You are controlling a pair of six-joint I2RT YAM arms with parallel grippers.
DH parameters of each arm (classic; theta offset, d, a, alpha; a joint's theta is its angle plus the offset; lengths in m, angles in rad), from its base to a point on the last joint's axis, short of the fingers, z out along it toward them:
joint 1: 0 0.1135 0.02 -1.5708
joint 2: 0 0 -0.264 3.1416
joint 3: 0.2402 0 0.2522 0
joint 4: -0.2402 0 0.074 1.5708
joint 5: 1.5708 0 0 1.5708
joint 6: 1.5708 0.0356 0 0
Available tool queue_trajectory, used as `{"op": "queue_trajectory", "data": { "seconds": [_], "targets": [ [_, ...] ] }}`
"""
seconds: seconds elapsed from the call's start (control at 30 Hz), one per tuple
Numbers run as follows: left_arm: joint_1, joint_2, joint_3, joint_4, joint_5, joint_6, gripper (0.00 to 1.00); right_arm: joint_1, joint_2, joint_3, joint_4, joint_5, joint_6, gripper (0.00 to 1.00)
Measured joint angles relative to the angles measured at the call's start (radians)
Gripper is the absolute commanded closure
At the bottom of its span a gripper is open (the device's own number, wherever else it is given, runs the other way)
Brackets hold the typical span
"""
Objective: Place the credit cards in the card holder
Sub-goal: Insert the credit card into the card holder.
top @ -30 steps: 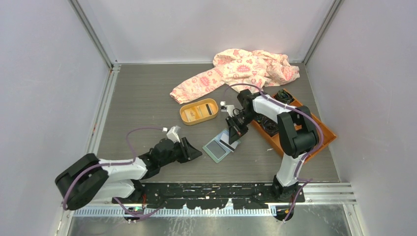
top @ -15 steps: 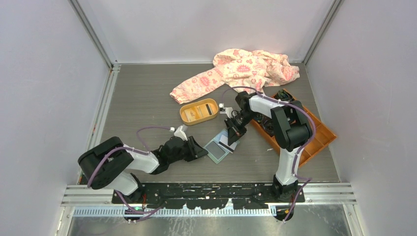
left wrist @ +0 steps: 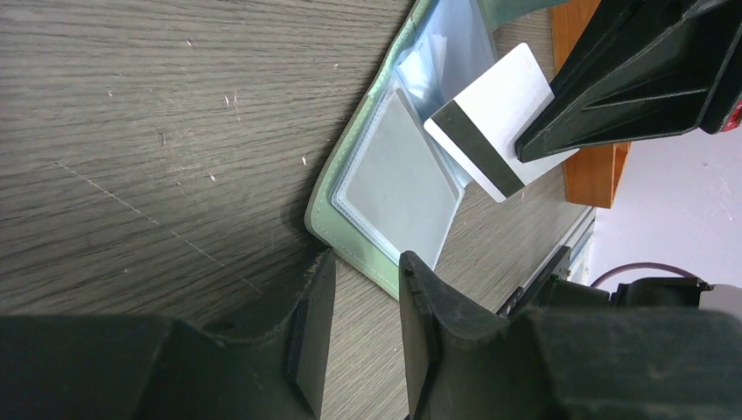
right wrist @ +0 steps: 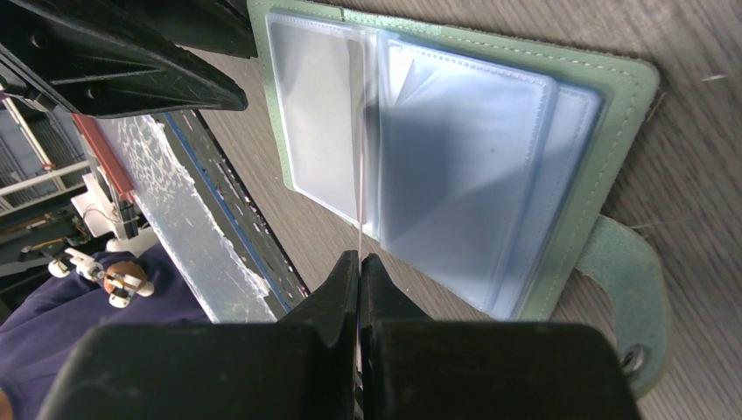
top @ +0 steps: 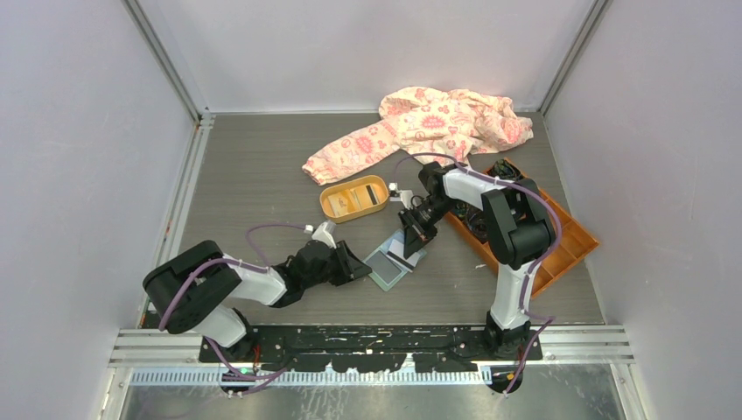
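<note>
Credit card (left wrist: 499, 131): thin, light, stiff and slick by the look of it, so a pinch on one edge suits. The right hand (right wrist: 360, 262) is clamped there, card poised over the open card holder (left wrist: 394, 188) on the bench (left wrist: 131, 131). The left hand (left wrist: 363, 280), fingers apart, sits at the holder's near edge.

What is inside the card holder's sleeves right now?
The open card holder shows only clear plastic sleeves; the top ones look empty. The credit card pinched in the right gripper is over them, not yet in. Sleeves stacked underneath are covered.
</note>
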State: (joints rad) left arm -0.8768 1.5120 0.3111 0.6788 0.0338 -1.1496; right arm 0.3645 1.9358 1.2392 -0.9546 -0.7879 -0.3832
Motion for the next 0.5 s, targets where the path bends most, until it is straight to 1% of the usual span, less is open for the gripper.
{"op": "queue_trajectory", "data": {
  "seconds": [0.5],
  "targets": [
    [0.0, 0.015, 0.013, 0.0, 0.001, 0.0, 0.67, 0.021, 0.042, 0.019, 0.01, -0.01, 0.006, 0.99]
  ]
}}
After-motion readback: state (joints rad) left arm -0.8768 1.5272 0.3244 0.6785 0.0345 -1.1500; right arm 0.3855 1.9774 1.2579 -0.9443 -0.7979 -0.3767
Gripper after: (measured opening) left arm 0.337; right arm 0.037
